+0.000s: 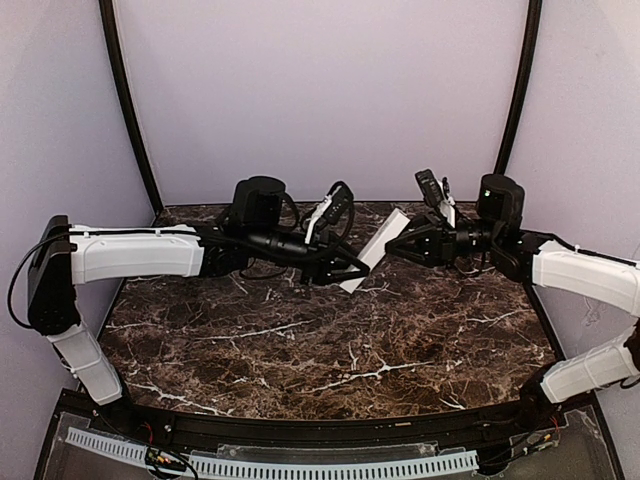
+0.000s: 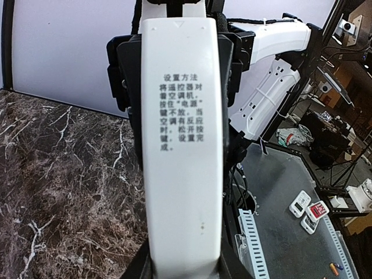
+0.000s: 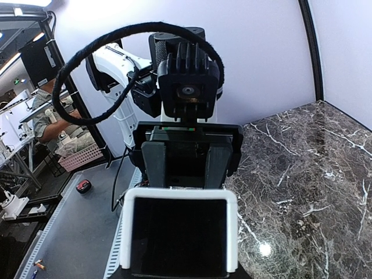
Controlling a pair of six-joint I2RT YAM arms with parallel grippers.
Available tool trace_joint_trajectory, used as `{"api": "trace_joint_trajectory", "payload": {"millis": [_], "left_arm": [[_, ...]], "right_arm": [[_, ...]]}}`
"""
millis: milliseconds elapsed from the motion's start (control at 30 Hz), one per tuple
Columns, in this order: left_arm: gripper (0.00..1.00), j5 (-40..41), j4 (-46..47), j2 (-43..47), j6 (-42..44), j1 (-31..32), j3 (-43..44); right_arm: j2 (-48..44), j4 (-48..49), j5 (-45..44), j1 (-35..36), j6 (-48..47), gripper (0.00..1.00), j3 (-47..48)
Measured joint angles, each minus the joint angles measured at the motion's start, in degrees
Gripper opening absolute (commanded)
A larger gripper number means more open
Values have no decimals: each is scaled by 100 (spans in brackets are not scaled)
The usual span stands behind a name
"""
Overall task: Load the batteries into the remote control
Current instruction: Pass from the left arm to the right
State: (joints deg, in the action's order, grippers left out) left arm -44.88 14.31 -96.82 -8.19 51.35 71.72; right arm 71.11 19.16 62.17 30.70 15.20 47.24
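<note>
Left gripper [image 1: 350, 268] and right gripper [image 1: 397, 246] pinch the remote control [image 1: 377, 250] endwise above the table [image 1: 300, 350]. Handing it over to the right gripper seems next.

Under me lies a dark marble worktop [image 1: 330, 350], brown-black with white veins, and a small glare [image 3: 264, 249] of light sits on its near side. Pale lilac walls [image 1: 320, 90] close it in at the back and on both sides, with black curved poles [image 1: 130, 110] running up the back corners. A white slotted strip [image 1: 300, 466] runs along the near edge. Beyond my enclosure I see a grey bench [image 2: 285, 244] carrying small boxes [image 2: 308, 209], a cluttered workshop, a pink basket [image 3: 81, 156], a person [image 3: 43, 110] and a bright ceiling lamp [image 3: 23, 3].
</note>
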Motion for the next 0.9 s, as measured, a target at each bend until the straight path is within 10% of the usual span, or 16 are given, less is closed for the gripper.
{"api": "trace_joint_trajectory", "payload": {"millis": [267, 500, 633, 733, 900], "left_arm": [[7, -55, 138, -96, -92, -2, -9], [7, -44, 157, -166, -170, 28, -9], [7, -11, 160, -166, -153, 31, -9], [8, -9, 188, -166, -136, 31, -9], [41, 79, 214, -164, -192, 31, -24]], "right_arm": [[120, 50, 96, 42, 70, 38, 31], [197, 87, 44, 42, 70, 19, 66], [221, 96, 63, 37, 50, 36, 74], [269, 94, 140, 48, 127, 19, 90], [299, 127, 96, 37, 44, 2, 109]]}}
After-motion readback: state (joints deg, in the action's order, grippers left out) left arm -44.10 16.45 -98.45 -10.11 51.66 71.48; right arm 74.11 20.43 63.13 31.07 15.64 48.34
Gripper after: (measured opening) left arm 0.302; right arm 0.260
